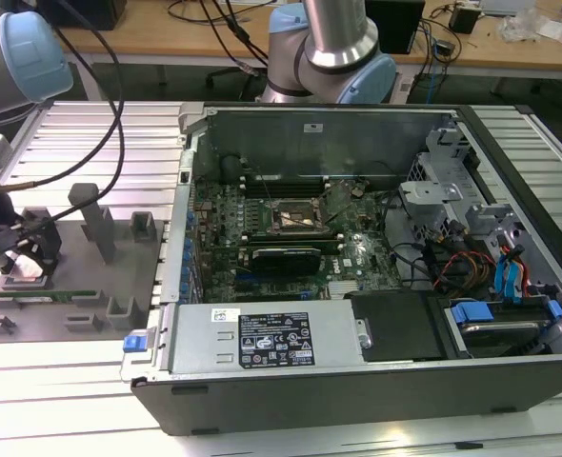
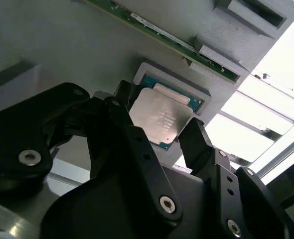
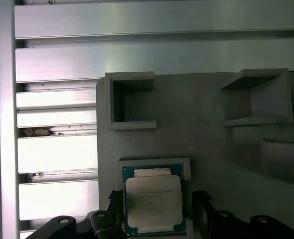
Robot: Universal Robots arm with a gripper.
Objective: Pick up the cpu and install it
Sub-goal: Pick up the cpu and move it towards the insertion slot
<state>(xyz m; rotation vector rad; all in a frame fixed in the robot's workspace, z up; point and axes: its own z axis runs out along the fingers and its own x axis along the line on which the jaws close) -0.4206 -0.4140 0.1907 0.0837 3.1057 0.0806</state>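
Note:
The cpu (image 3: 153,201) is a small square chip with a silvery top and a green rim. It lies flat in a raised pocket of the grey fixture plate (image 3: 207,149). In the second wrist view the cpu (image 2: 159,117) sits between two black fingers (image 2: 121,107). My gripper (image 3: 157,209) straddles it, open, with one finger at each side and a narrow gap still showing on one side. In the exterior view the gripper (image 1: 29,249) hangs low over the fixture at the far left. The motherboard's open socket (image 1: 295,217) lies inside the computer case.
A long green memory stick (image 1: 43,295) rests on the fixture plate (image 1: 81,286), among upright grey posts (image 1: 98,221). The open computer case (image 1: 357,381) fills the exterior view's right, with a power supply (image 1: 271,335), cables and drive bays. A second arm's base (image 1: 333,57) stands behind.

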